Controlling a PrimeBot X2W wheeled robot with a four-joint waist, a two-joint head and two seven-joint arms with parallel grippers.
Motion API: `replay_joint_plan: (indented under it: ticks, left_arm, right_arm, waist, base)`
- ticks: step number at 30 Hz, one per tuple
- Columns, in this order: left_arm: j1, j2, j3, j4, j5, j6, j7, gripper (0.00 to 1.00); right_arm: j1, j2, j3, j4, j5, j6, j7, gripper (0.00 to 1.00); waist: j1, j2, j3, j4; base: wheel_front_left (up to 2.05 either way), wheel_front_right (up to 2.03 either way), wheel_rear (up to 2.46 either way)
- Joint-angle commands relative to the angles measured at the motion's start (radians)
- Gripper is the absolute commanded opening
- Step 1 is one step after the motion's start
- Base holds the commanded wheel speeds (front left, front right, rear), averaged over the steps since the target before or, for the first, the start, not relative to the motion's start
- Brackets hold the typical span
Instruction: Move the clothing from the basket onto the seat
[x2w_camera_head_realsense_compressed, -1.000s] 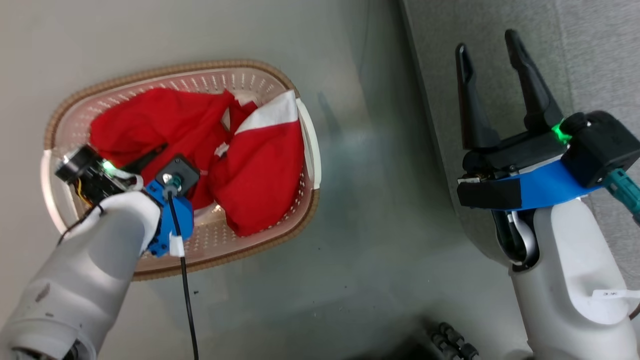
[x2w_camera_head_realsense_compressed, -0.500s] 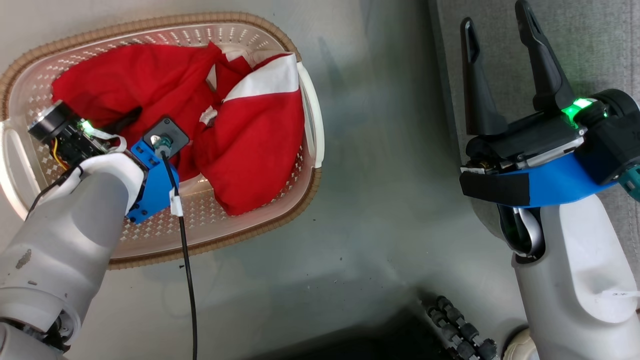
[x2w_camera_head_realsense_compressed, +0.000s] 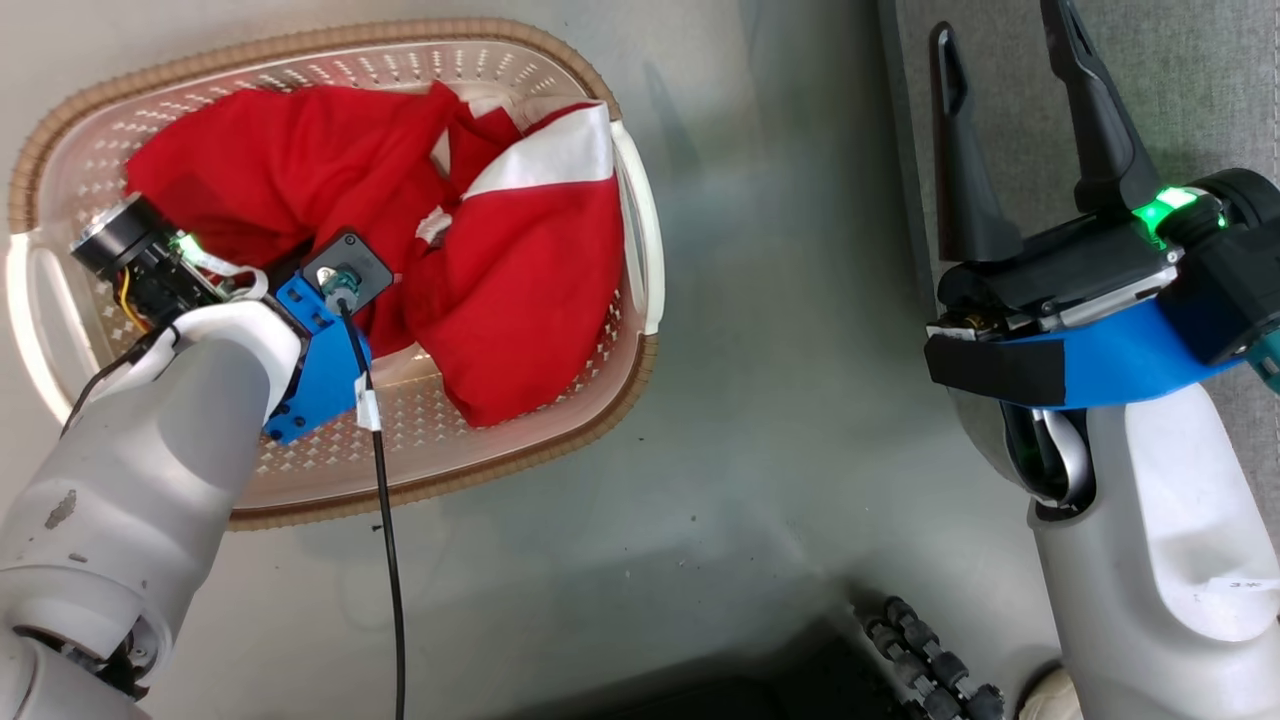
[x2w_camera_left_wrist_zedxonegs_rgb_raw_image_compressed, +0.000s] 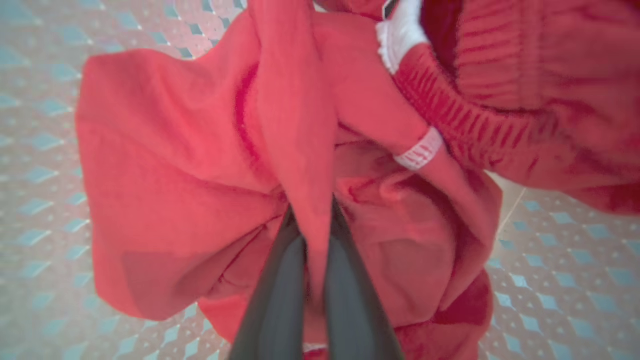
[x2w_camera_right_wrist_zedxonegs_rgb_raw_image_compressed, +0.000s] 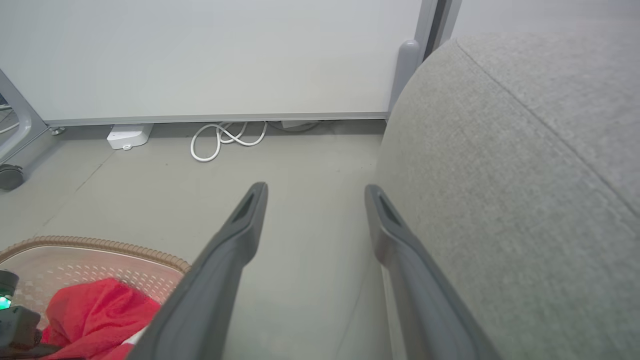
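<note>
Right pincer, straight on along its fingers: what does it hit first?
Probably the floor, then the white wall panel: the right pincer, open, points low across bare floor. The seat bulges close beside it and might be grazed first; depth unclear.

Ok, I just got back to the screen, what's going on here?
The left claw is down in the basket, shut on a fold of the red clothing. The clothing lies in the basket, not yet lifted out. The right claw hangs open and empty by the edge of the seat.
</note>
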Motion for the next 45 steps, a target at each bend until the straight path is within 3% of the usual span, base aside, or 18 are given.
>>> replay_joint_plan:
  ticks: [1, 10, 19, 38, 45]
  left_arm:
    - [-0.019, -0.007, 0.001, 0.0, -0.013, 0.0, -0.018, 0.0]
    - [0.018, -0.064, -0.003, -0.006, -0.037, 0.003, -0.106, 0.0]
    - [0.082, -0.123, 0.018, -0.102, -0.068, 0.042, -0.138, 0.0]
    - [0.292, -0.087, 0.191, -0.529, -0.081, 0.12, -0.138, 0.0]
    - [0.326, -0.096, 0.27, -0.665, -0.06, 0.125, -0.138, 0.0]
  right_arm:
    - [-0.017, -0.004, -0.005, 0.002, -0.005, 0.0, -0.001, 1.0]
    - [0.019, -0.004, -0.022, 0.017, -0.027, 0.0, -0.001, 1.0]
    - [0.065, -0.02, -0.035, 0.036, -0.045, 0.0, -0.001, 1.0]
    - [0.216, -0.038, -0.065, 0.09, -0.046, 0.0, -0.001, 1.0]
    - [0.272, -0.029, -0.07, 0.105, -0.045, 0.0, -0.001, 1.0]
  waist:
    - [0.0, 0.0, -0.012, 0.007]
    - [0.0, 0.0, -0.095, 0.054]
    - [0.0, 0.0, -0.226, 0.121]
    - [0.0, 0.0, -0.54, 0.196]
    - [0.0, 0.0, -0.637, 0.2]
  base:
    - [0.0, 0.0, 0.0]
    - [0.0, 0.0, 0.0]
    - [0.0, 0.0, 0.0]
    - [0.0, 0.0, 0.0]
    - [0.0, 0.0, 0.0]
